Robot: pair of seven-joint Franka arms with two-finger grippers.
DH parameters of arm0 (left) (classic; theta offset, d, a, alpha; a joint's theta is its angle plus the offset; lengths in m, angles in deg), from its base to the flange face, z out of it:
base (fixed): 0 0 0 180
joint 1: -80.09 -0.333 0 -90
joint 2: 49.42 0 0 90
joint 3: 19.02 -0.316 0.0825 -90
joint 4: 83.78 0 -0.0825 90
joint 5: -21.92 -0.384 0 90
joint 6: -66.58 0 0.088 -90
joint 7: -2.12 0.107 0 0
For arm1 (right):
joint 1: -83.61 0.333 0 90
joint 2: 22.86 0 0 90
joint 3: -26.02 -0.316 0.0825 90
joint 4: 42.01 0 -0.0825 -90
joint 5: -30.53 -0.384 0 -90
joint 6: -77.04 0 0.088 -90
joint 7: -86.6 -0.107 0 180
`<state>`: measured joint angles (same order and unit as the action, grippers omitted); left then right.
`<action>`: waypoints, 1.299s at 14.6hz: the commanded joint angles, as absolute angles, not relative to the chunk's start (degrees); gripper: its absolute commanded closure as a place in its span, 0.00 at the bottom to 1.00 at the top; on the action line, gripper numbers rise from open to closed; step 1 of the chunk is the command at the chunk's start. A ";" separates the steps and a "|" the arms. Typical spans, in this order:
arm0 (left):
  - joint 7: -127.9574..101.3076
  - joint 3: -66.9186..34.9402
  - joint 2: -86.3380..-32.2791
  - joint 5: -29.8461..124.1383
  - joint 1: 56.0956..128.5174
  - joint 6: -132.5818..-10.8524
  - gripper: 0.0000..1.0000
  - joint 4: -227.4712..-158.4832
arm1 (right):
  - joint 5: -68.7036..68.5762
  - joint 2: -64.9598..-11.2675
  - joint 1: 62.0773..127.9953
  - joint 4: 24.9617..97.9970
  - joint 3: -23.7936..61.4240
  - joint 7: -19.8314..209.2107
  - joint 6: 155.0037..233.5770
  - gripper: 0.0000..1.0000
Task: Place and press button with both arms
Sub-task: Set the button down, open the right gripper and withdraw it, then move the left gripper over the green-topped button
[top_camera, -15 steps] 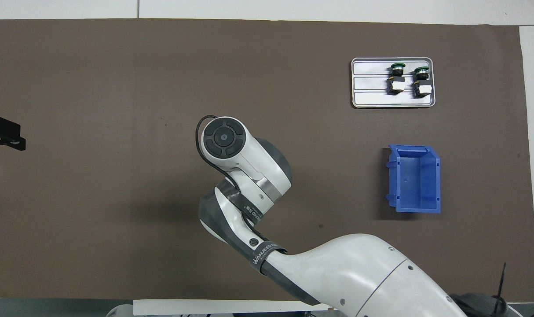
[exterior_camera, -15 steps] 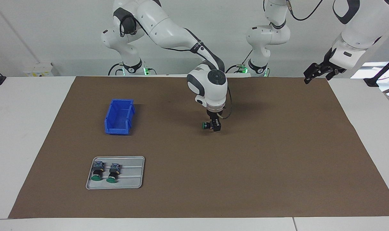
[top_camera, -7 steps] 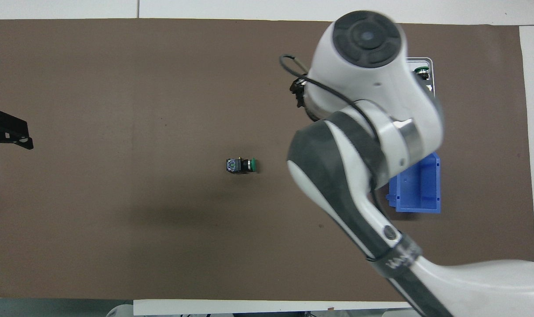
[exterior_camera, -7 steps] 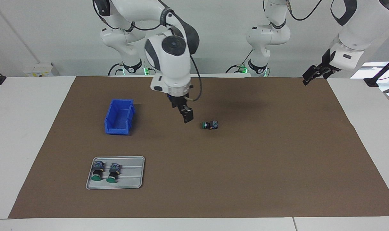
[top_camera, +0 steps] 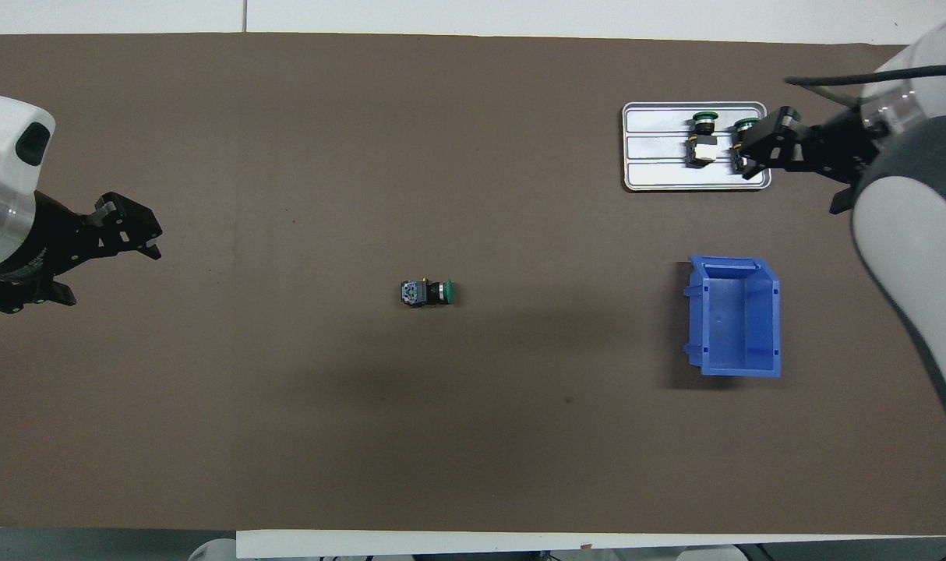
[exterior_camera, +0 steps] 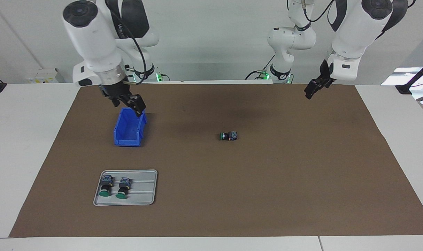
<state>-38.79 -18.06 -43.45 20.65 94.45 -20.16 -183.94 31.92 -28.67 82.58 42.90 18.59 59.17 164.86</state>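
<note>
A green-capped button (exterior_camera: 228, 136) (top_camera: 426, 293) lies on its side, alone on the brown mat (exterior_camera: 267, 181) in the middle of the table, with nothing touching it. My right gripper (exterior_camera: 135, 103) (top_camera: 757, 144) is open and empty, raised in the air over the blue bin's and tray's end of the table. My left gripper (exterior_camera: 310, 91) (top_camera: 134, 234) is open and empty too, and it hangs over the mat toward the left arm's end, well apart from the button.
A blue bin (exterior_camera: 128, 142) (top_camera: 734, 370) stands empty toward the right arm's end. Farther from the robots, a grey tray (exterior_camera: 141, 198) (top_camera: 660, 171) holds two more green-capped buttons (exterior_camera: 106, 186) (top_camera: 703, 140) side by side.
My right gripper let go of the button on the mat, rose and swung away toward the bin. The left gripper came in a little over the mat.
</note>
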 commanded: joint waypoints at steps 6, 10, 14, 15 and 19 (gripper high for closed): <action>-62.20 -18.75 -47.40 24.20 102.84 -28.95 0.00 -186.35 | 32.02 -20.05 75.08 50.62 18.11 88.01 156.94 0.00; -79.59 -18.67 -52.58 25.96 109.34 -36.68 0.00 -187.04 | 31.58 -19.96 76.57 50.89 17.58 89.24 157.20 0.00; -92.35 -18.67 -57.14 27.63 114.44 -45.74 0.00 -189.42 | 31.58 -19.96 76.14 50.98 17.75 92.75 157.20 0.00; -94.63 -18.67 -57.94 27.90 114.98 -46.96 0.00 -189.42 | 31.58 -19.96 75.79 50.98 17.84 92.76 157.20 0.00; -102.80 -18.67 -63.91 28.07 118.14 -54.16 0.01 -189.68 | 31.58 -20.05 75.70 50.89 17.93 92.23 159.22 0.00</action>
<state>-99.22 -17.85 -61.81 27.58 116.65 -50.44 -189.22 31.92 -21.42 76.40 49.16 18.31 91.21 157.63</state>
